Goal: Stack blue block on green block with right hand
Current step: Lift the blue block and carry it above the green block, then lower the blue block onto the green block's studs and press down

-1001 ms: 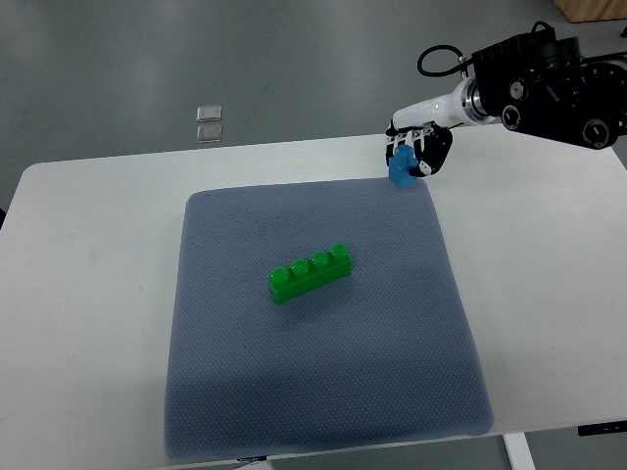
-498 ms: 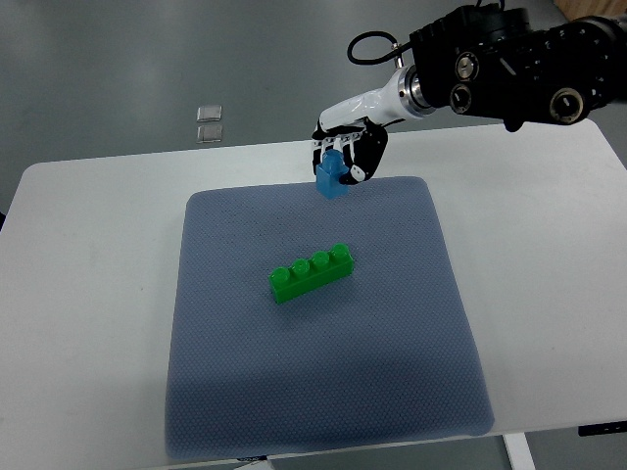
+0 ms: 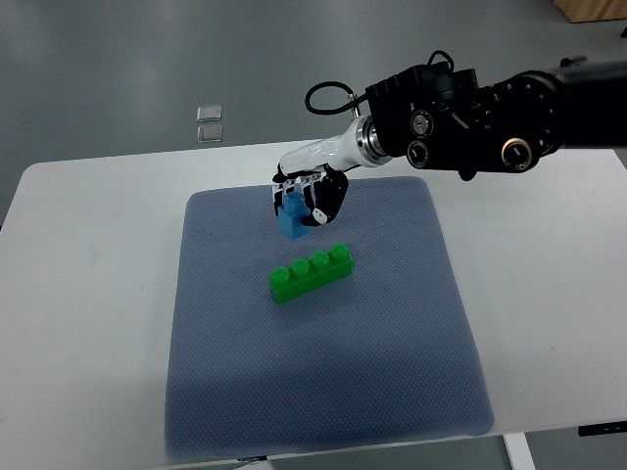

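Top view, step in hand: the carry is judged to be under way; the blue block (image 3: 292,217) is held off the mat and has not yet been set on the green block (image 3: 312,272).
Top view, right hand: the right hand (image 3: 304,201) is seen reaching in from the right edge, its fingers closed around the blue block from above.
Top view, left hand: not seen anywhere in the picture.
Top view, blue block: a small light-blue piece, partly hidden by the fingers, placed just beyond the green block's left half and apart from it.
Top view, green block: a long bright-green brick with four studs in a row, laid at a slant near the middle of the grey-blue mat (image 3: 392,372) on the white table (image 3: 88,323).
Top view, next move: a short travel toward the studs is judged to be needed, then a lowering with the blue block squared to the slanted row before release.
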Available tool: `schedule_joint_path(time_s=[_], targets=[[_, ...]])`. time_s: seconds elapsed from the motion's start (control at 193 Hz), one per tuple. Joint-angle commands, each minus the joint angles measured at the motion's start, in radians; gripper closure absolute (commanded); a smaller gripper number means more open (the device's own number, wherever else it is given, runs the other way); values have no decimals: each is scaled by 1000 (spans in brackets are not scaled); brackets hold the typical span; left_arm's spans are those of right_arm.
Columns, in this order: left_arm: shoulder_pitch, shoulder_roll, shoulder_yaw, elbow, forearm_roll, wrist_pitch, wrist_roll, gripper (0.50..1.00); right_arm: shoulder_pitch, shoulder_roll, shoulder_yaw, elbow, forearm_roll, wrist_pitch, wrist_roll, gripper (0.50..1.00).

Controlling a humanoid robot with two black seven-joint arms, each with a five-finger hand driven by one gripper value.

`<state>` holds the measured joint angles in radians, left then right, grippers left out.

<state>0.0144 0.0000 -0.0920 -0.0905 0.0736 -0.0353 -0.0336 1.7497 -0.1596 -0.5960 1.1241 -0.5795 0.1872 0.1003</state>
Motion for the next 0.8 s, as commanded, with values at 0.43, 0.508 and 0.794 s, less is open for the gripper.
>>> schedule_joint_path(time_s=[0.43, 0.508, 0.794], targets=[[1, 0, 0, 0, 0, 0, 0, 500, -52, -21, -13, 11, 33, -57, -79, 948], [1, 0, 0, 0, 0, 0, 0, 500, -53, -21, -13, 25, 92, -57, -97, 946], [1, 0, 0, 0, 0, 0, 0, 500, -65, -21, -13, 33, 110, -58, -106, 946]])
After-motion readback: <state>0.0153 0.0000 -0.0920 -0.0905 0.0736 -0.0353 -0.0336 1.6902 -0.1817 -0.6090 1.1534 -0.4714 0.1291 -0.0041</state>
